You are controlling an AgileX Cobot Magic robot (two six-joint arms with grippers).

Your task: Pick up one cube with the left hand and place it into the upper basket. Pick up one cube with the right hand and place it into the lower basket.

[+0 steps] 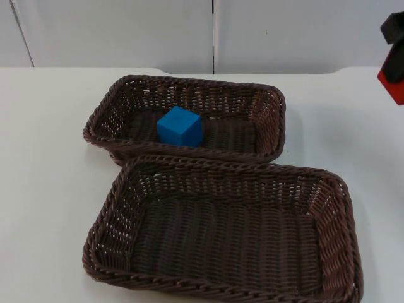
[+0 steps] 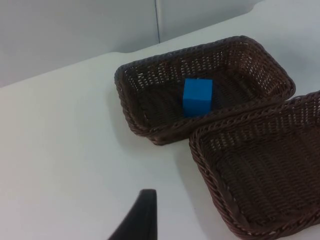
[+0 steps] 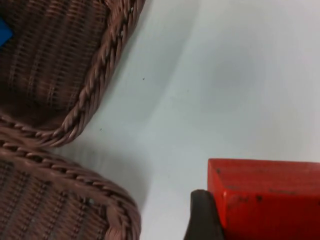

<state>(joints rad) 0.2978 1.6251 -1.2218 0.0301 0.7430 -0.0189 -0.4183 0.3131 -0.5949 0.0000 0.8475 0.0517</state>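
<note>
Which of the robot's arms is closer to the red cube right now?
Right. The right gripper holds the red cube above the table beside the upper basket. The left gripper waits over bare table, beyond both baskets.

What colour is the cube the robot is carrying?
Red. The right gripper holds the red cube, clearest in the right wrist view.

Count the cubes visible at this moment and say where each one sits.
2. The blue cube lies in the upper basket; the red cube is held in the right gripper, above the table beside the baskets.
</note>
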